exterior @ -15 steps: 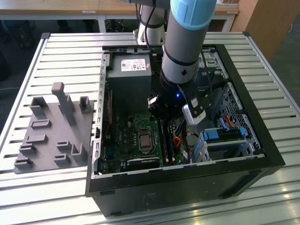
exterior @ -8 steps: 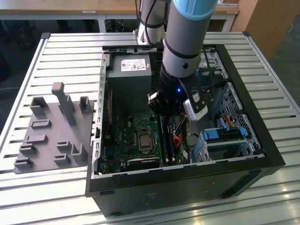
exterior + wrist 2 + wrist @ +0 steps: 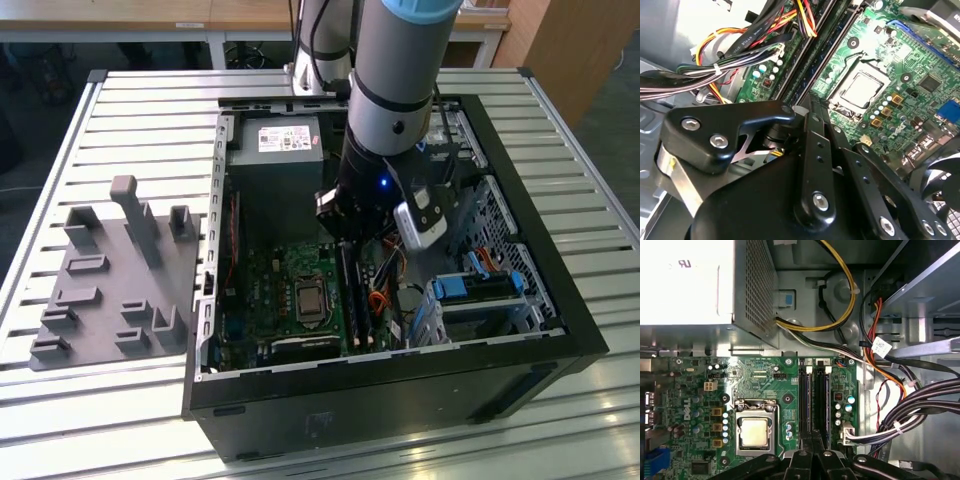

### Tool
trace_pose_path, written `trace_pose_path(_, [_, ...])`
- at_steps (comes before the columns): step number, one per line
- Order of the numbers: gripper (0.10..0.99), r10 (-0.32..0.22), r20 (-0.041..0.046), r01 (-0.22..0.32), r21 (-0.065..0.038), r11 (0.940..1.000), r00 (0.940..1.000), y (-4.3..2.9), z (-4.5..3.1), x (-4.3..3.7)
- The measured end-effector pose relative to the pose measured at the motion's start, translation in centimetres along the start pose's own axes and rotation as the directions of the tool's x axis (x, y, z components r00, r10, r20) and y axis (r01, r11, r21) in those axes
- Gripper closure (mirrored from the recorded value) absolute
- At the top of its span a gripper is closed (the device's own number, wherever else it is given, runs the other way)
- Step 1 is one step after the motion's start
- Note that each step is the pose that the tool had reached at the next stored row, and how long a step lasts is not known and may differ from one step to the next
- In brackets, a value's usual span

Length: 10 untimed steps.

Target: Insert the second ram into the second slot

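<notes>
Two RAM slots (image 3: 814, 400) sat below my gripper (image 3: 812, 452); jaws looked closed together, second ram not discernible between them.

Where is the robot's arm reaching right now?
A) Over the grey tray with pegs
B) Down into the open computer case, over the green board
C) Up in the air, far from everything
B: in the exterior view the arm comes down inside the open computer case, just above the green board, away from the grey tray.
</notes>
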<state>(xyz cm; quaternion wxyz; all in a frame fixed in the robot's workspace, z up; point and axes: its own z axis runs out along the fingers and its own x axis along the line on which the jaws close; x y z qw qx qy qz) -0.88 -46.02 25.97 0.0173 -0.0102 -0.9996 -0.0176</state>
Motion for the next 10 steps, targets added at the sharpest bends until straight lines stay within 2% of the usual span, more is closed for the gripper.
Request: trace_pose_path(10, [0.98, 0.0, 0.0, 0.0, -0.001, 1.0, 1.0, 0.01, -0.25, 0.01])
